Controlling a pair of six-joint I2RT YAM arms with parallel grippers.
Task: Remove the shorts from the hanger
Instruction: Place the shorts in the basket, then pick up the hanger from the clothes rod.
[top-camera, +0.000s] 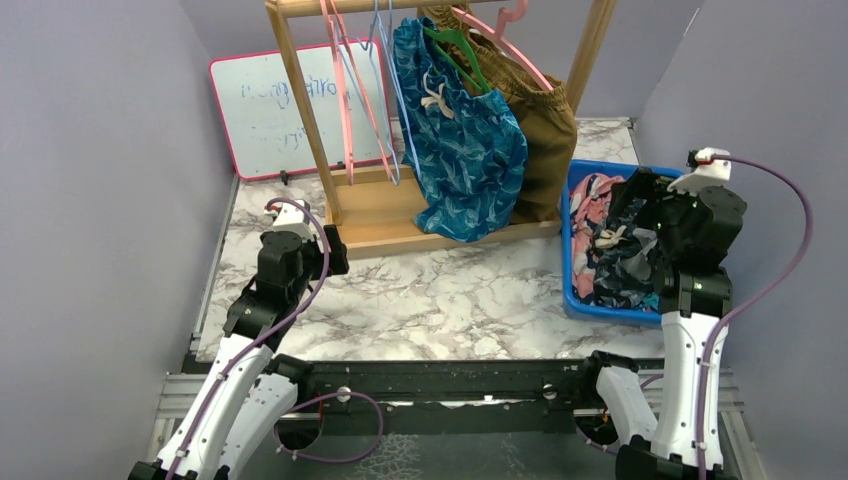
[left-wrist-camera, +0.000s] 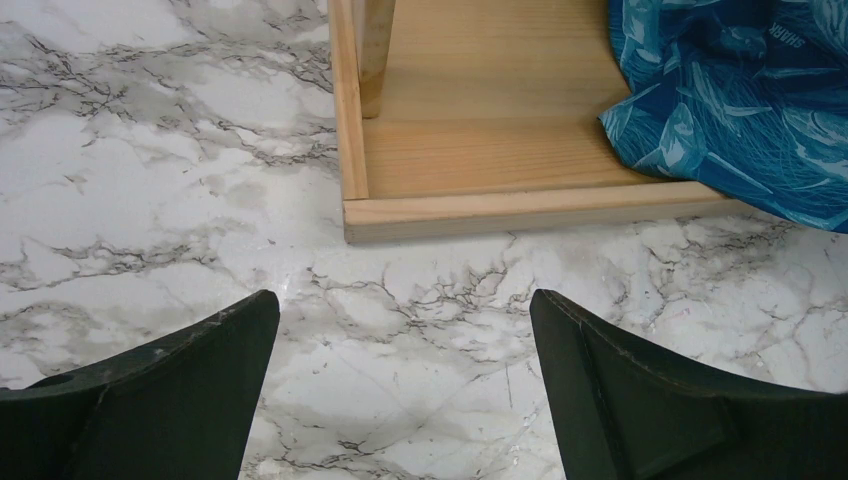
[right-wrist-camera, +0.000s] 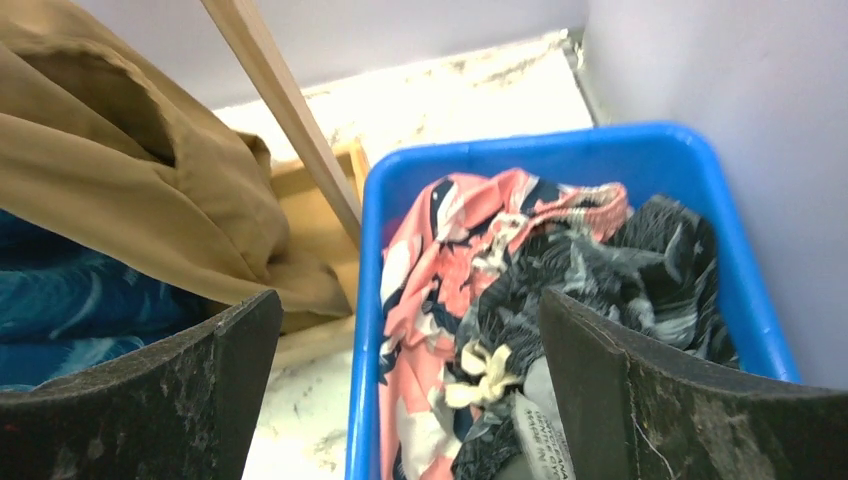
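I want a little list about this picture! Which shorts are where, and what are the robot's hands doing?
on the wooden rack: blue patterned shorts on a green hanger; brown shorts on a pink hanger
empty hangers: on the rack's left part
in the blue bin: pink-and-navy shorts, black patterned shorts
left gripper: open, over the marble table
right gripper: open, above the bin
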